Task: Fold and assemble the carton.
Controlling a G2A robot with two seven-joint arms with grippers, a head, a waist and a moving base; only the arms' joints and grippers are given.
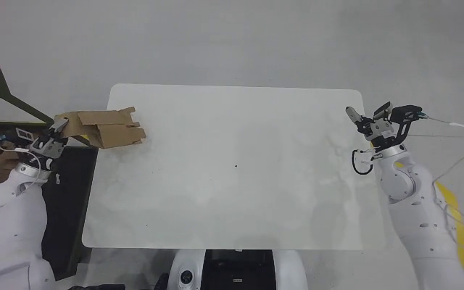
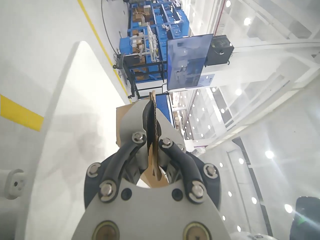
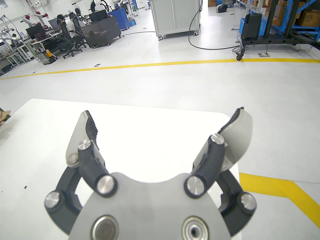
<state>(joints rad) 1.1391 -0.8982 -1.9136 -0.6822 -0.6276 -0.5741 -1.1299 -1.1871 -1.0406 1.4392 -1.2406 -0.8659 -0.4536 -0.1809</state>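
Obstacle one: carton (image 1: 109,127), near the far left corner of the table (image 1: 232,167). It overhangs the left edge and is clamped in the left gripper (image 1: 64,129), blocking approach there. Obstacle two: right gripper (image 1: 366,110), jaws spread, over the far right corner. The two stand well apart. Passage runs between them across the table's middle and along its near edge. A dark panel (image 1: 69,203) flanks the table's left side.
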